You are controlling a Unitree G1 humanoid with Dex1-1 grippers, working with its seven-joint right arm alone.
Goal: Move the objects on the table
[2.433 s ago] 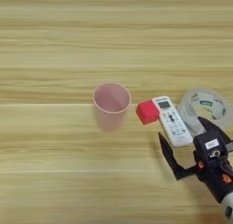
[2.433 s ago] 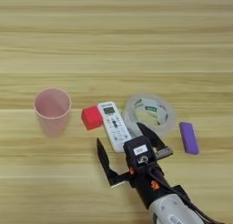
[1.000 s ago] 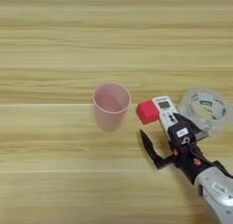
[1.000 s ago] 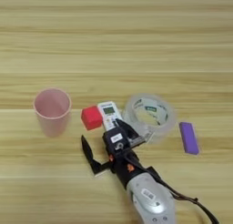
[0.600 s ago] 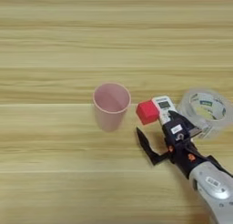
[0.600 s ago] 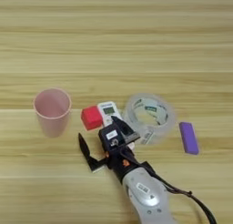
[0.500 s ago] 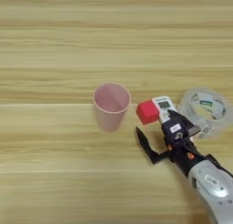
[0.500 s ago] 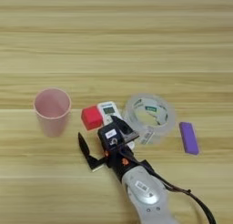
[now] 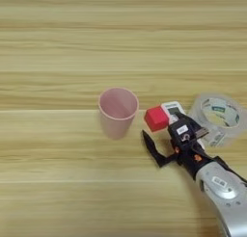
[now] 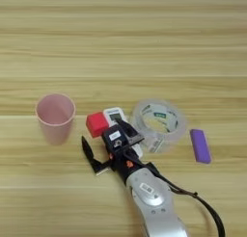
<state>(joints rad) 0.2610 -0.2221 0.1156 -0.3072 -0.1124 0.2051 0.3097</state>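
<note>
The small red cube (image 9: 156, 118) (image 10: 97, 124) lies on the wood-grain table (image 9: 58, 48), touching the top left of the slim white remote (image 9: 172, 108) (image 10: 115, 114). Most of the remote is hidden under my arm. The wide roll of clear tape (image 9: 215, 136) (image 10: 157, 139) lies just right of the remote. My right gripper (image 9: 166, 135) (image 10: 103, 137) is open just below the cube: one black finger (image 9: 150, 145) points out to the left over bare wood, the other sits over the remote. Nothing is held.
A pink cup (image 9: 117, 115) (image 10: 54, 120) stands upright left of the cube. A small purple block (image 10: 199, 145) lies right of the tape. My silver forearm (image 10: 149, 197) comes in from the bottom edge. Bare wood stretches across the far half of the table.
My gripper has come in from the lower right, up and left over the remote toward the cube, still open. The cube, remote, tape and cup have not moved.
</note>
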